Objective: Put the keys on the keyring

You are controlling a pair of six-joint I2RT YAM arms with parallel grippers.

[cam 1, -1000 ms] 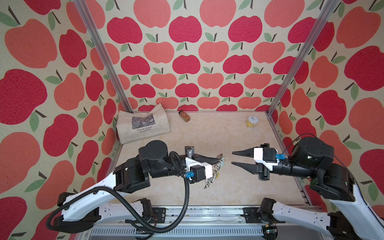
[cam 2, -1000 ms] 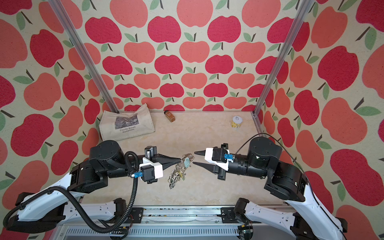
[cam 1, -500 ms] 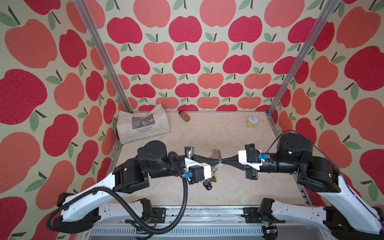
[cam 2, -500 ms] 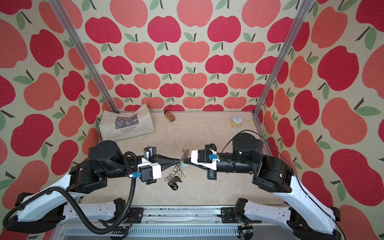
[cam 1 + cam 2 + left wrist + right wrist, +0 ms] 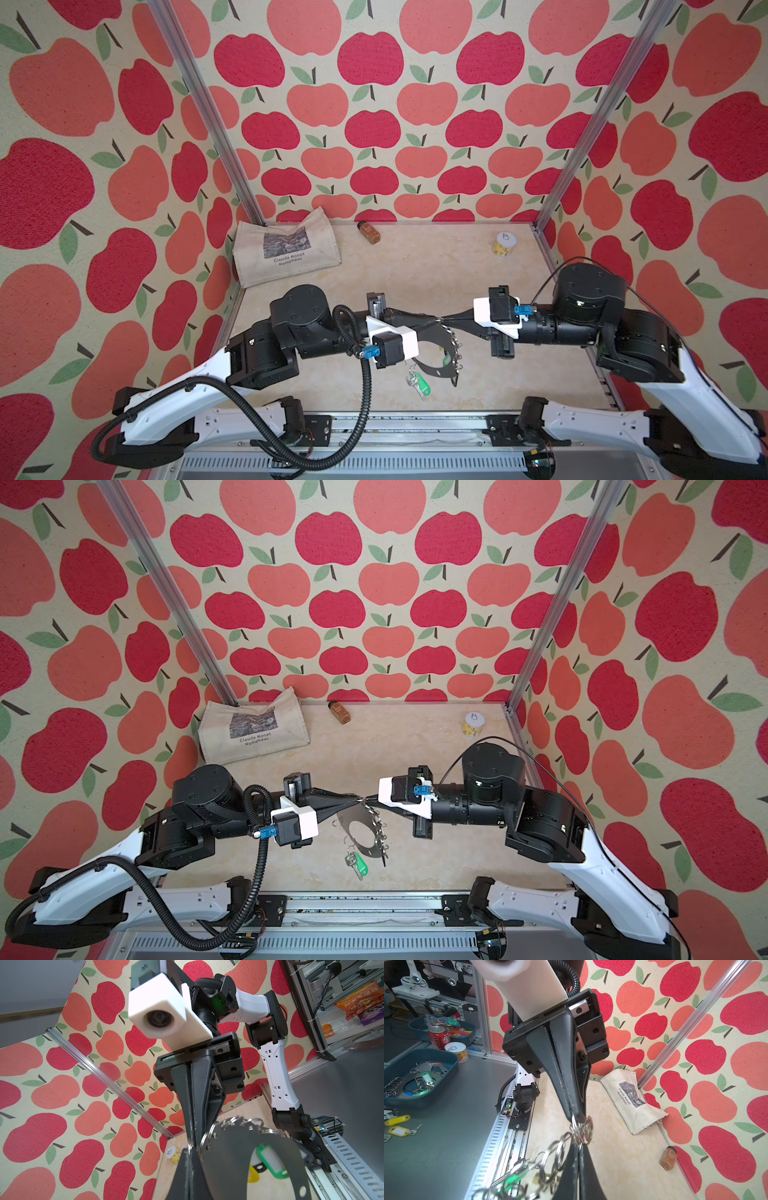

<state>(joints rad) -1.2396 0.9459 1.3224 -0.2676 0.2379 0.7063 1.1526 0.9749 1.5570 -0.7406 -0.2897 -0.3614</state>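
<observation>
While the left hand and right hand pinch the keyring, the bag reads "Claude Monet Nymphéas".

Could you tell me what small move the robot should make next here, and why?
Probably ease the right gripper open. Both it and the left gripper are shut tip to tip on the split rings of the keyring, which hangs below them with a green-tagged key dangling; one grip seems enough.
</observation>
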